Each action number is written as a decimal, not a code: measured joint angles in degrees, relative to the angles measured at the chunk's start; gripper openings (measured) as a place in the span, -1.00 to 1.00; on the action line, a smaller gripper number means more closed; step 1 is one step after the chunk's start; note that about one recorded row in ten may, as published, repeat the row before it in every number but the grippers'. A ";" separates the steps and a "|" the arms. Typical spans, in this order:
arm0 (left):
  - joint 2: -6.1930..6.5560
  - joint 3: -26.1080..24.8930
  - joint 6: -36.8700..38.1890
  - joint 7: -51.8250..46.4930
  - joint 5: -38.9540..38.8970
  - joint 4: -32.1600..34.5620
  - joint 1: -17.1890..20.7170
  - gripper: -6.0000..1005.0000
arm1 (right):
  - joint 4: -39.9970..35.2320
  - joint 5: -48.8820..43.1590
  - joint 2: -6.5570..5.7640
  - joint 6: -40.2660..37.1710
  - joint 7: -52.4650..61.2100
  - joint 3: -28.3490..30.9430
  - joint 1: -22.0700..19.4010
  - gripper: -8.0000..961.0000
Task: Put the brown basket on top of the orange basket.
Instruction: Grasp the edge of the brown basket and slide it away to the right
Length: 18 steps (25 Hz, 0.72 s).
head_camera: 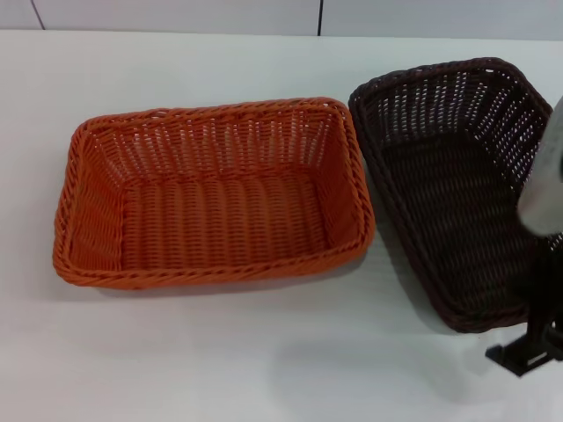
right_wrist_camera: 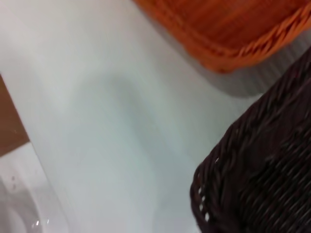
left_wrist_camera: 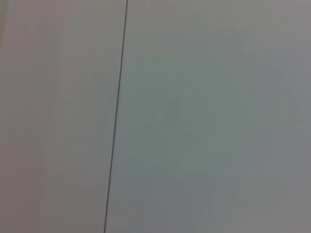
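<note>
Your work surface is a plain white tabletop [head_camera: 220,352], smooth and matte; along its far edge stands a pale wall panel [head_camera: 176,13] cut by thin dark vertical seams. The left wrist view shows only such a pale surface with one dark seam [left_wrist_camera: 116,116]; your left pincer appears in no view. In the right wrist view a strip of brown surface [right_wrist_camera: 9,121] lies beyond the tabletop's edge.

The orange basket [head_camera: 211,193] sits flat on the tabletop left of centre, open side up and holding nothing. The brown basket [head_camera: 457,185] is just beside it on the right, tilted, its near right side raised, its rim close to the orange rim; you cannot tell whether the two touch.

Your right arm comes in at the right edge, its grey sleeve [head_camera: 544,185] covering part of the brown basket. The right pincer [head_camera: 528,352] is at that basket's near right corner; whether its fingers are apart or clamped on the rim cannot be told.

No writing or label is legible.
</note>
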 joint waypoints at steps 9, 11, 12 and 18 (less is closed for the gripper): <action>0.00 0.00 0.01 0.00 0.00 0.00 0.05 0.33 | 1.50 -8.41 2.85 -0.85 -0.91 -2.50 0.66 0.59; 0.00 0.00 0.02 0.00 0.00 -0.01 0.09 0.33 | 1.74 -9.61 3.54 -0.87 -1.58 -1.05 1.04 0.59; 0.01 0.00 0.02 0.00 0.00 -0.11 0.09 0.33 | 2.48 -9.91 3.93 -0.90 -2.18 -0.53 1.37 0.59; 0.29 0.00 0.03 0.00 0.00 -0.98 0.05 0.33 | 9.55 -14.73 7.43 -1.60 -6.76 0.69 3.60 0.06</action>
